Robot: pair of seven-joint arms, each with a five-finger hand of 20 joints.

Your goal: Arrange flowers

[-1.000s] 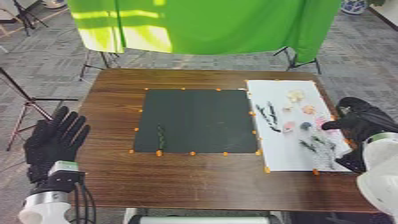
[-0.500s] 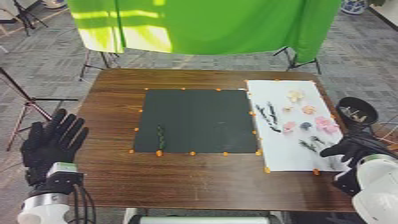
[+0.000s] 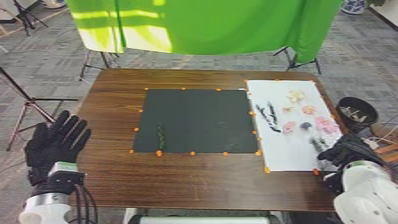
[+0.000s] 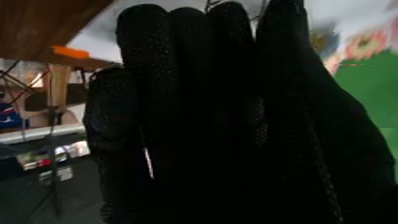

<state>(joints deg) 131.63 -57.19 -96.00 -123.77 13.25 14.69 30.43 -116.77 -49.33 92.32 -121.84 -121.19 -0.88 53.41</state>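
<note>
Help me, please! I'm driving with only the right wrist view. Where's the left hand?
Observer: The left hand is at the table's left edge, with its fingers straight and spread.
Operator: Cool! Did any plants get onto the dark mat?
Observer: Yes, a green sprig lies on the dark mat, near its left edge, at the end closer to the robot.
Operator: And which flower is farthest from me on the white sheet?
Observer: The cream one. It's at the far end of the white sheet, beyond the pink flowers.
</note>
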